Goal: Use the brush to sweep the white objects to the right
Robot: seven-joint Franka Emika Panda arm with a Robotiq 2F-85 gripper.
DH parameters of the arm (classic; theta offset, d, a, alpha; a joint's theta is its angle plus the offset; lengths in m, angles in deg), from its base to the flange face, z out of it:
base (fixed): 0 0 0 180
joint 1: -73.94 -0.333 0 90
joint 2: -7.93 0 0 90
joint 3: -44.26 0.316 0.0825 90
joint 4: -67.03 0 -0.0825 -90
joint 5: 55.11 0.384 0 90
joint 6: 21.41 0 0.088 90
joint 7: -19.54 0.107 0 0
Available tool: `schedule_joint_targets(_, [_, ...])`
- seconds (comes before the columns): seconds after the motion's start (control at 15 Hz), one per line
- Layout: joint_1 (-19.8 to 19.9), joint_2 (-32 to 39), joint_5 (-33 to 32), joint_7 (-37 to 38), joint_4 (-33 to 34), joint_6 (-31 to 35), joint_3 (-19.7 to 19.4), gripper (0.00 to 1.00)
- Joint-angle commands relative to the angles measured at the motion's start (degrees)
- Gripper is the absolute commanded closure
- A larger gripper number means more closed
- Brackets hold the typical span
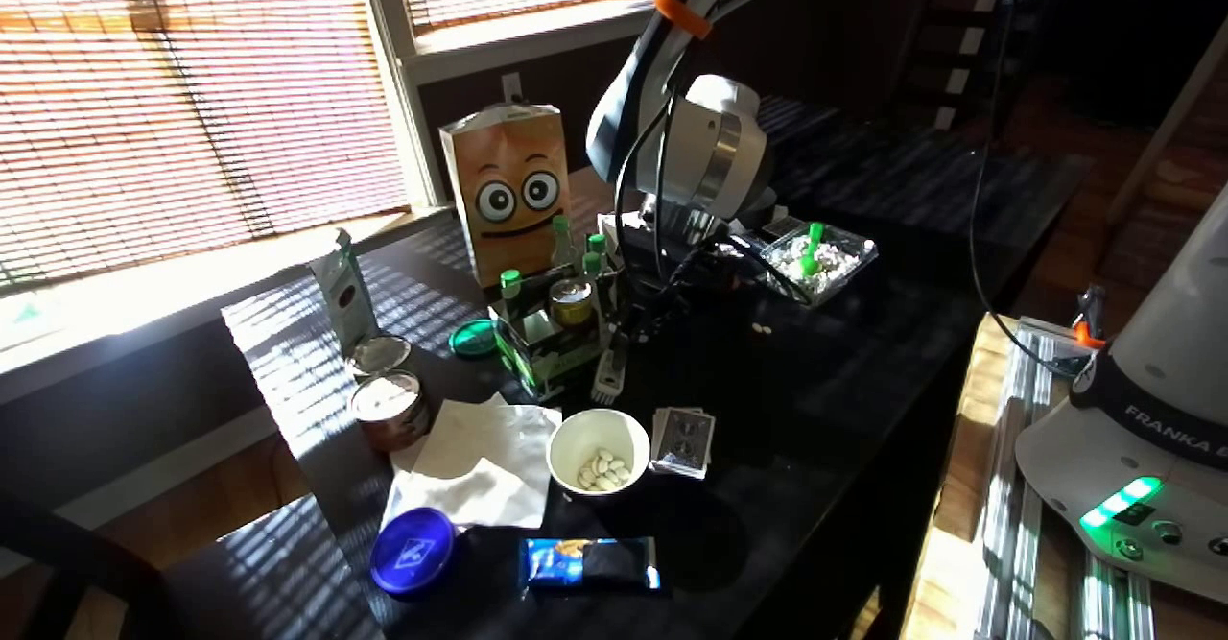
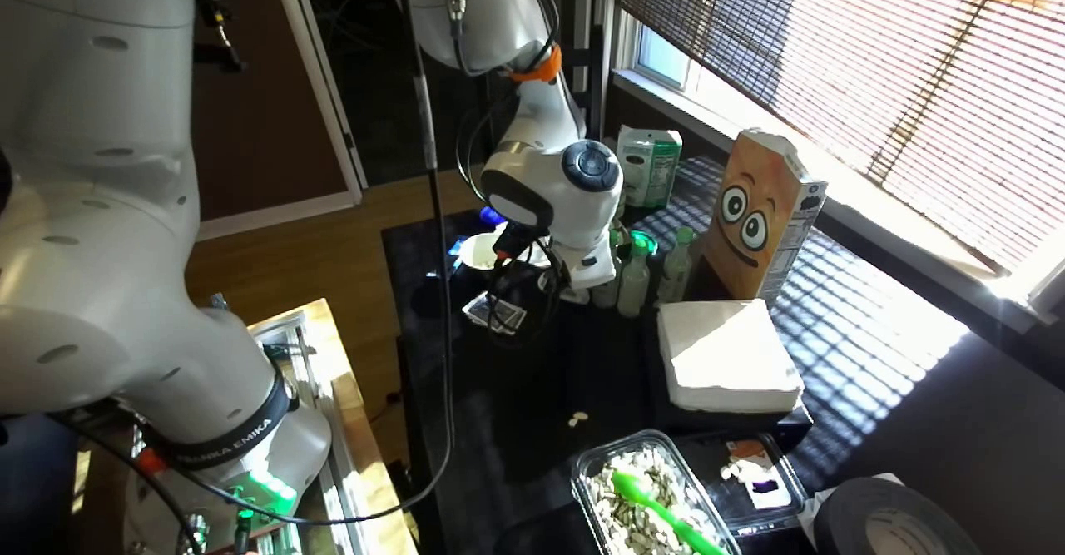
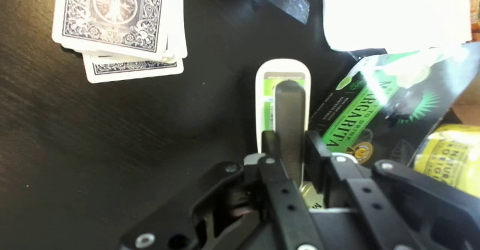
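Observation:
The brush [image 3: 283, 92] is white with a green label and a dark handle, near the centre of the wrist view. It also shows in an exterior view [image 1: 610, 371], beside the drinks carton. My gripper [image 3: 292, 141] has a finger on each side of the dark handle and looks shut on it; the lower handle is hidden behind the fingers. White seed-like objects [image 1: 761, 329] lie on the dark table, also seen in an exterior view [image 2: 577, 418]. More white objects [image 1: 604, 469] are inside the white cup [image 1: 566, 438]. I cannot tell whether the brush touches the table.
The drinks carton [image 3: 348, 126] with bottles stands close beside the brush. A card deck [image 3: 112, 21] lies on the other side. A clear tub [image 2: 586, 488] of white pieces holds a green spoon [image 2: 666, 517]. A tall orange carton [image 2: 740, 222] stands near the window.

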Motion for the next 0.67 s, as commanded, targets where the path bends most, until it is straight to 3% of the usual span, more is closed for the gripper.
schedule_joint_targets(0.0, [-1.9, -0.1, -8.2, 3.3, -1.4, -2.8, -4.4, 0.94])
schedule_joint_targets(0.07, [-2.4, -0.7, -10.9, 4.1, -1.8, -3.4, -5.9, 0.94])
schedule_joint_targets(0.13, [-6.2, -1.8, -12.5, 4.3, -2.0, -5.7, -10.9, 0.94])
schedule_joint_targets(0.33, [-8.8, -2.7, -21.3, 8.1, -2.4, -9.2, -17.7, 0.94])
schedule_joint_targets(0.6, [-9.7, -3.9, -31.8, 12.5, -2.7, -15.1, -23.3, 0.94])
